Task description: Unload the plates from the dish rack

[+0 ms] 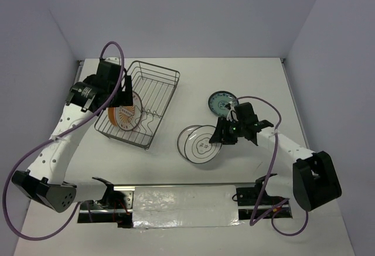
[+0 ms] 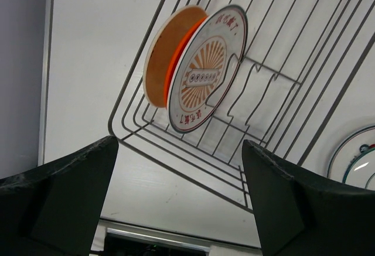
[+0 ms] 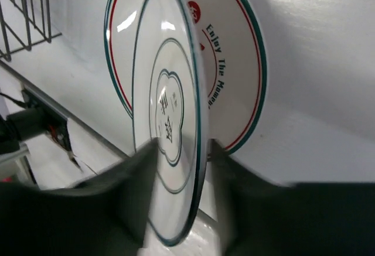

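The dish rack (image 1: 159, 78) (image 2: 176, 161) stands at the table's left and holds a sunburst plate (image 1: 124, 117) (image 2: 205, 74) and at least one orange plate behind it upright on edge. My left gripper (image 1: 120, 99) (image 2: 179, 144) hangs open above the rack's near corner, a little short of those plates, with nothing between its fingers. At the table's middle, a white line-drawing plate (image 1: 205, 145) (image 3: 167, 103) leans on a white plate with a red and green rim (image 1: 185, 137) (image 3: 234, 51). My right gripper (image 1: 221, 134) (image 3: 180, 150) straddles the line-drawing plate's rim, part open, with a slim gap at one finger. A teal plate (image 1: 222, 101) lies flat farther back.
A metal rail (image 1: 176, 200) with both arm bases runs along the near edge. Purple cables (image 1: 111, 51) loop over the left arm and beside the right arm. Pale walls close the table on three sides. The rack's far half holds no plates.
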Motion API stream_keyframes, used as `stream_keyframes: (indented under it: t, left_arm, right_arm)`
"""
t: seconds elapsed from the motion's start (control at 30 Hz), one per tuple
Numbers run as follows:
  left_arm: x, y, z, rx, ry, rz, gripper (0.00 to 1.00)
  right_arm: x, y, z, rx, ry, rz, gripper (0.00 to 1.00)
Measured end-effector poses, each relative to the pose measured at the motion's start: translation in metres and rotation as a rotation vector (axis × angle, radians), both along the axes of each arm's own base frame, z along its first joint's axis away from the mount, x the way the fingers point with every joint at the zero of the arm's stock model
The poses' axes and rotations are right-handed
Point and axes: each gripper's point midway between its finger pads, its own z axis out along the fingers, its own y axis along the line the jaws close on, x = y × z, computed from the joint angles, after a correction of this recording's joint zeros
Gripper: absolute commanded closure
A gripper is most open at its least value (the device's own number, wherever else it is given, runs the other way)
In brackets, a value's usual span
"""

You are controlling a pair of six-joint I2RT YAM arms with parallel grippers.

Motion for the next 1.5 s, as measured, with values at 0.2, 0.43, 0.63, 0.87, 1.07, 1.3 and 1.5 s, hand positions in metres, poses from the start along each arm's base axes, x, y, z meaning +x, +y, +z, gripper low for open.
stream_keyframes:
  t: [0.2, 0.43, 0.63, 0.87, 1.07, 1.3, 1.5]
  left_arm:
    - [-0.011, 0.007, -0.02, 0.04, 0.062, -0.016, 0.0]
    - [-0.012, 0.01, -0.037, 0.064, 0.107, -0.04, 0.0]
    - [-0.012, 0.011, -0.056, 0.076, 0.151, -0.058, 0.04]
    - [-0.004, 0.011, -0.064, 0.085, 0.162, -0.071, 0.05]
    - [-0.002, 0.012, -0.065, 0.098, 0.172, -0.083, 0.04]
    - [-0.001, 0.012, -0.062, 0.102, 0.166, -0.087, 0.05]
    - [0.005, 0.014, -0.06, 0.11, 0.15, -0.098, 0.3]
  right_arm:
    - [0.0, -0.009, -0.022, -0.086, 0.044, -0.004, 0.0]
    - [0.008, -0.021, -0.035, -0.294, 0.076, -0.002, 0.0]
    - [0.002, -0.012, -0.032, -0.269, 0.077, 0.034, 0.0]
    - [0.0, -0.004, -0.027, -0.22, 0.088, 0.054, 0.0]
    - [0.002, 0.001, -0.019, -0.19, 0.091, 0.058, 0.0]
    - [0.019, 0.002, -0.006, -0.195, 0.047, 0.03, 0.0]
    - [0.027, -0.009, 0.012, -0.245, -0.012, -0.012, 0.0]
